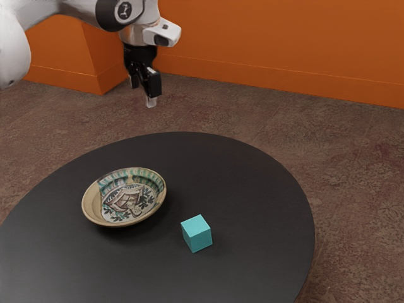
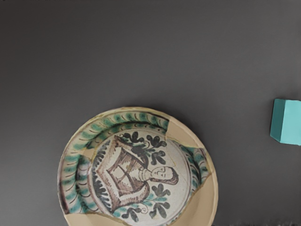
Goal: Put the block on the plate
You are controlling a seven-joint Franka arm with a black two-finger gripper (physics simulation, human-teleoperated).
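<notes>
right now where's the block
In the exterior view, the block sits on the black table, just to the right of the plate.

Plate (image 2: 136, 174) glazed ceramic (softly glossy); block (image 1: 197, 234) smooth, matt.

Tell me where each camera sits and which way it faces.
Exterior view: at the arm's side, looking down across the round black table to the floor and orange wall; the white arm and black gripper show at its upper left.
Wrist view: on the arm, by the gripper, facing down onto the table.
Shared: the painted plate, the teal block, cut off by the wrist view's edge, and the tabletop.
</notes>
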